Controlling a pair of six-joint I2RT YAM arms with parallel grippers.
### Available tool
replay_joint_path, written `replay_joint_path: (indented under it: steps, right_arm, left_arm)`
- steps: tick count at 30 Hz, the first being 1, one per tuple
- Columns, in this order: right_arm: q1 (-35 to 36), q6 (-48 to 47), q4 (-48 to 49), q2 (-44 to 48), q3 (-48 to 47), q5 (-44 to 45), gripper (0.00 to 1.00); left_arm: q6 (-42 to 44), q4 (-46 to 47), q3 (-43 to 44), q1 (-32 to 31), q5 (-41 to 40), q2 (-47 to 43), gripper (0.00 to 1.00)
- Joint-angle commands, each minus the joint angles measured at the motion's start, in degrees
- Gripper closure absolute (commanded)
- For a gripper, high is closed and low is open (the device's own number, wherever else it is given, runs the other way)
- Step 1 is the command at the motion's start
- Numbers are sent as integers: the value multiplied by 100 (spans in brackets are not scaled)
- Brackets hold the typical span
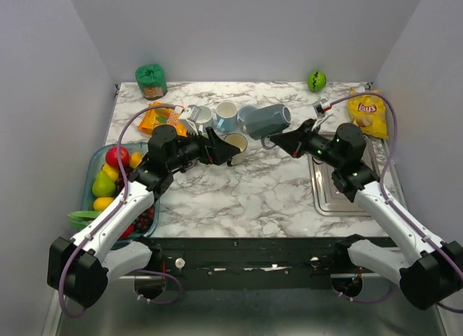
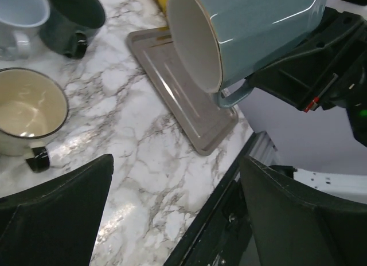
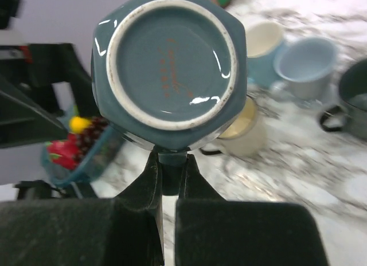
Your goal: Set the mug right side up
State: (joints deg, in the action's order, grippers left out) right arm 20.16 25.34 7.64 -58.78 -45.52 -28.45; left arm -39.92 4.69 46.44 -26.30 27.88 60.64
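The R gripper (image 3: 170,169) is seen pinched nearly shut on the handle of the blue-grey mug (image 3: 172,71). The mug is held clear of the table on its side, w/ base toward the wrist and mouth pointed away at the L gripper (image 1: 217,148). That gripper is spread wide w/ nothing in it, just opposite the mouth. Task is judged approx. half done: mug is lifted but not yet mouth-up, and rotation plus set-down are left. Just beyond and below the held mug a cream mug (image 1: 236,143) is stood, and further off a light blue mug (image 1: 226,115) and a dark mug (image 2: 74,14), so set-down room there is judged tight. A metal tray (image 1: 340,198) lies beside the R forearm.
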Motion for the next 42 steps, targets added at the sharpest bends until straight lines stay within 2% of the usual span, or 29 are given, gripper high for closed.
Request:
replay_joint_path:
  steps: [1,7,12,17,19,23,25,27,39,42]
  right_arm:
    - [864,910,2311,-176,-220,568,99]
    - [1375,1139,2549,-616,-923,709,99]
    - [1569,1621,3163,-827,-1029,788,99]
    - [1613,2079,3560,-942,-1038,744,99]
    - [1622,2229,3736,-959,-1047,630,99]
    - [1640,2379,3824,-933,-1047,481,99]
    - [1649,2440,3885,-924,-1047,384,99]
    - [1649,2501,3903,-924,-1047,252,99]
    - [1745,2730,4227,-1030,-933,32,99]
    - [1780,2739,4246,-1083,-915,41,99]
  left_arm:
    - [-253,1104,-21,-225,675,-184,1]
    - [-393,1517,-73,-305,386,-509,1]
    - [-701,2132,-231,-375,52,-694,1]
    - [-824,2203,-214,-384,-379,-729,2]
    - [-868,2352,-214,-384,-485,-703,6]
    - [-938,2502,-74,-375,-555,-571,23]
    - [-938,2528,-21,-384,-555,-501,25]
    - [-991,2633,41,-384,-494,-413,32]
    - [-1316,3214,225,-410,-344,-26,46]
    - [-1360,3266,287,-446,-266,79,53]
